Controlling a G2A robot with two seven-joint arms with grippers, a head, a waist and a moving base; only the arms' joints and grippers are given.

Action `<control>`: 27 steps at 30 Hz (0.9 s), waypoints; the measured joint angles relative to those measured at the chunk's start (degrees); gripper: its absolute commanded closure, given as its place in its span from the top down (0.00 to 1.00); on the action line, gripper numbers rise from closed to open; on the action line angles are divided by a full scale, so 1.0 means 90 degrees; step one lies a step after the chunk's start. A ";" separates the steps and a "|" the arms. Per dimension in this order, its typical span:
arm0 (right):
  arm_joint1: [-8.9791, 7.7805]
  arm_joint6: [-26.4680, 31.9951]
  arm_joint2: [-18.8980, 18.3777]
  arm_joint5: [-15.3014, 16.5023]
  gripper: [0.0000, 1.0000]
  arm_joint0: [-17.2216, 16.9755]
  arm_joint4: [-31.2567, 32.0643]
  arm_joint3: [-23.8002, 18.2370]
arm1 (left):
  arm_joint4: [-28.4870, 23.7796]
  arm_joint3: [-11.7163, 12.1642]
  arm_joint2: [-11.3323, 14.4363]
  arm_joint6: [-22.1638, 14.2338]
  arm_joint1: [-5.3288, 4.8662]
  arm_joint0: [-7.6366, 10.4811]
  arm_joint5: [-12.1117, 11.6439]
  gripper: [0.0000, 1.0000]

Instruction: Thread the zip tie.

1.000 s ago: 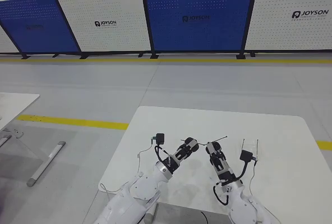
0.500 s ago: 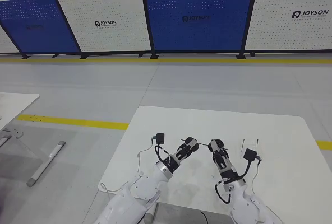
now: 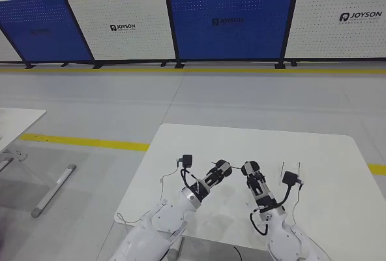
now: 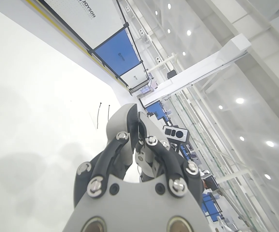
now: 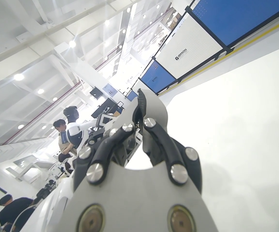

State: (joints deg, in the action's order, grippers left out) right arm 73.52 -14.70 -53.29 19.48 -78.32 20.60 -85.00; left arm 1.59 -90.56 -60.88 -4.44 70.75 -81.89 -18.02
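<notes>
The two grippers meet over the middle of the tabletop [image 3: 323,147], raised above it, and I think this is so that the tie's tail can be lined up with its head in free air, where the surface does not block it. The left gripper [image 3: 223,168] has its fingers pressed together. A very thin dark strip comes out from it toward the far left, and I take this for the zip tie [image 3: 212,163], clamped there, though it is too fine to be sure. The right gripper [image 3: 248,169] is just beside the left one, with only a small gap between the tips, and its fingers are also closed. I cannot tell whether it pinches the other end of the tie. In the left wrist view the left gripper [image 4: 136,119] shows its pads tightly together, and in the right wrist view the right gripper [image 5: 140,102] looks the same. Both arms come from the near edge. The left forearm slants to the far right and the right forearm leans a little to the far left, so the tips point at each other. Two spare ties [image 3: 283,168] lie flat side by side on the tabletop to the right of the right gripper, probably waiting for later.
</notes>
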 measured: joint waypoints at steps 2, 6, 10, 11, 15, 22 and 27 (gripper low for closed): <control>0.0009 0.0016 -0.0014 0.0000 0.00 0.0007 0.0007 0.0021 | -0.0008 -0.0010 -0.0002 -0.0023 0.0000 -0.0004 -0.0005 0.00; 0.0038 0.0048 -0.0040 -0.0004 0.00 0.0036 0.0029 0.0095 | -0.0044 -0.0044 -0.0026 -0.0086 -0.0005 -0.0029 -0.0027 0.00; 0.0076 0.0104 -0.0057 -0.0060 0.00 0.0068 0.0059 0.0133 | -0.0009 -0.0073 -0.0043 -0.0149 -0.0013 -0.0049 -0.0007 0.00; 0.0083 0.0117 -0.0060 -0.0068 0.00 0.0071 0.0066 0.0135 | 0.0000 -0.0078 -0.0045 -0.0154 -0.0014 -0.0053 -0.0002 0.00; 0.0113 0.0169 -0.0076 -0.0088 0.00 0.0077 0.0090 0.0145 | 0.0014 -0.0087 -0.0052 -0.0188 -0.0017 -0.0060 0.0010 0.00; 0.0164 0.0265 -0.0125 -0.0128 0.00 0.0071 0.0067 0.0168 | 0.0039 -0.0087 -0.0061 -0.0185 -0.0017 -0.0065 0.0066 0.00; 0.0183 0.0407 -0.0181 -0.0123 0.18 0.0048 0.0041 0.0175 | 0.0044 -0.0089 -0.0065 -0.0157 -0.0013 -0.0063 0.0105 0.00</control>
State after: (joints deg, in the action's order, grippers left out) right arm 75.17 -11.03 -54.91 18.37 -77.88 20.97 -83.42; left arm 1.98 -91.36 -61.47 -5.85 70.63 -82.46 -17.08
